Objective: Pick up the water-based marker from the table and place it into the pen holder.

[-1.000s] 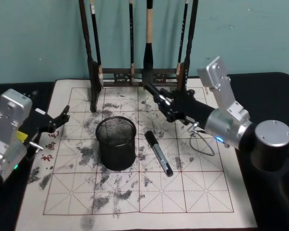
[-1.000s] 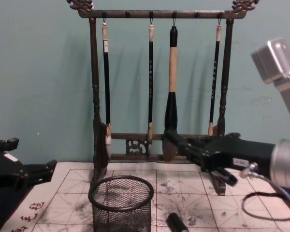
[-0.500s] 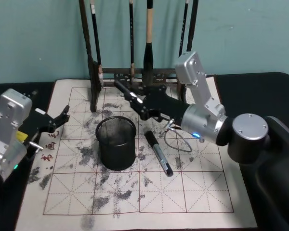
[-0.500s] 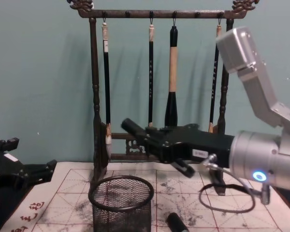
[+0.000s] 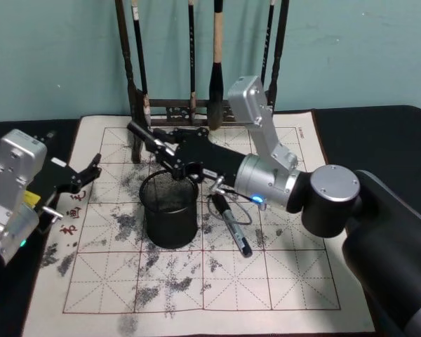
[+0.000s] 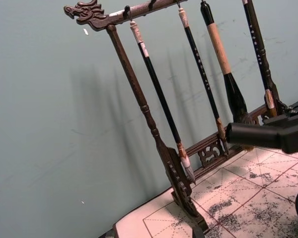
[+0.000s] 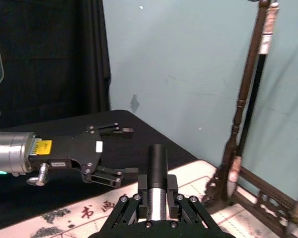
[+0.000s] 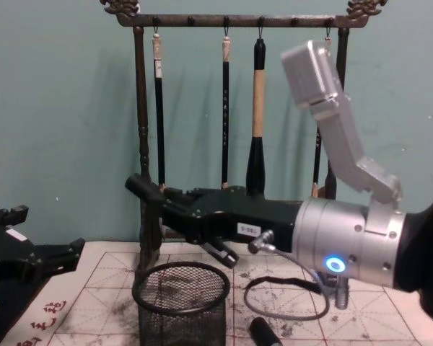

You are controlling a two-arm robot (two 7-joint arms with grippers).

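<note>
One marker (image 5: 139, 133) clamped in right hand (image 5: 167, 151) above pen holder (image 5: 170, 214), second marker (image 5: 230, 225) lying beside it, left hand (image 5: 90, 175) open

The head camera is looking down onto the calligraphy mat (image 5: 196, 281), taking in the pen holder (image 5: 170, 225) and the foot of the brush rack (image 5: 175, 107). The chest camera is sitting lower, facing level and forward, sharing that holder and rack from closer in. The left wrist camera is tilting up at the rack from nearby. The right wrist camera is looking along the black marker (image 7: 158, 158) clamped in the right gripper (image 7: 158, 191), toward the left gripper (image 7: 123, 151).
</note>
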